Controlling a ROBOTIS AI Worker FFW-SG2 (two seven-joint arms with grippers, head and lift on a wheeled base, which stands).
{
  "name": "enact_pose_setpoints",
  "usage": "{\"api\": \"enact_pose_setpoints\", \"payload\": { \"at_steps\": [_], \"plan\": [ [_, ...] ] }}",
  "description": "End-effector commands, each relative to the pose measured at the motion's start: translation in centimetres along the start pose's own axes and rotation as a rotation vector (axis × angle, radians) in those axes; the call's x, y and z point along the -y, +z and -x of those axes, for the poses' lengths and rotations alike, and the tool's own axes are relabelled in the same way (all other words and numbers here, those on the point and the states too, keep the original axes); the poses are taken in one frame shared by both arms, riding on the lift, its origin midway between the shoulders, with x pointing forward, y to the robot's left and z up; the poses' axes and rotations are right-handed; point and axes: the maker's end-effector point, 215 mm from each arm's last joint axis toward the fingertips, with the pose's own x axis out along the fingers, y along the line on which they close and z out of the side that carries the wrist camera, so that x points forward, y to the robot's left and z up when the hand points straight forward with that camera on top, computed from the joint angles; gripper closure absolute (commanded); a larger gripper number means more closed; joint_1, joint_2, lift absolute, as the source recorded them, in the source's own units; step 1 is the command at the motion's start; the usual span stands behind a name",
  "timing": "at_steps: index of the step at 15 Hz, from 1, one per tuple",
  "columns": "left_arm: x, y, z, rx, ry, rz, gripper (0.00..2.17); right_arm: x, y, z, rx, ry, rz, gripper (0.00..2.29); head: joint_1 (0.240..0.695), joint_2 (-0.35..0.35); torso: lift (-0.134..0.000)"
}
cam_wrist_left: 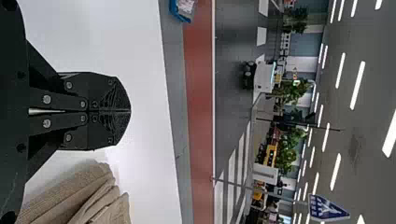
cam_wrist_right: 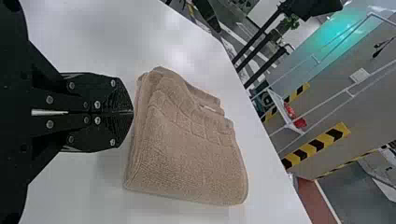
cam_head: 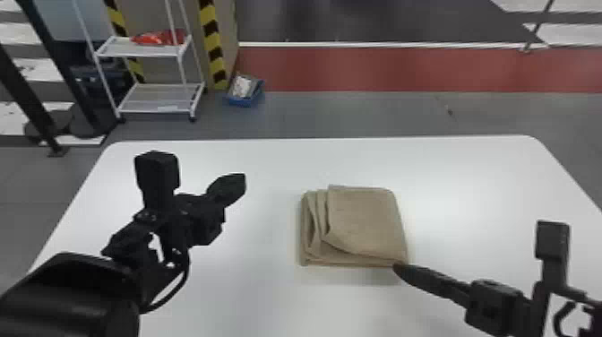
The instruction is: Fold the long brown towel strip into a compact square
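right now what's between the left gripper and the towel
Only a stretch of white tabletop lies between the left gripper and the folded towel, as the head view shows.

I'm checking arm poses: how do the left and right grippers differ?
The left gripper stands apart from the towel, off to its left; the right gripper has its tips at the towel's near right corner. In the head view, the left gripper points forward and right, the right gripper left and forward. Both are black, fingers shut.
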Motion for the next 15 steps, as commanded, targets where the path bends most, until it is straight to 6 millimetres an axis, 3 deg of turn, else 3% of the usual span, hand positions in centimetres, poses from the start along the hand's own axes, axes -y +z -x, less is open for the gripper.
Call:
{"api": "enact_pose_setpoints", "payload": {
  "at_steps": [1,7,11,15],
  "plan": [
    [-0.1,-0.2,-0.3,-0.005,-0.007,0.005,2.1,1.2,-1.0,0.2,-0.009,-0.026,-0.003,2.17,0.695,0.004,-0.124],
    [0.3,-0.5,-0.5,-0.011,-0.028,0.012,2.1,3.8,-1.6,-2.4,-0.04,-0.067,0.008,2.17,0.695,-0.012,-0.124],
    [0.4,-0.9,-0.3,-0.016,-0.036,0.016,2.1,5.9,-0.2,-3.9,-0.044,-0.122,0.019,2.16,0.695,-0.015,-0.124],
    [0.6,-0.8,-0.1,-0.012,-0.041,0.014,2.1,7.3,3.1,-5.2,-0.026,-0.173,0.039,2.16,0.695,-0.026,-0.124]
  ]
}}
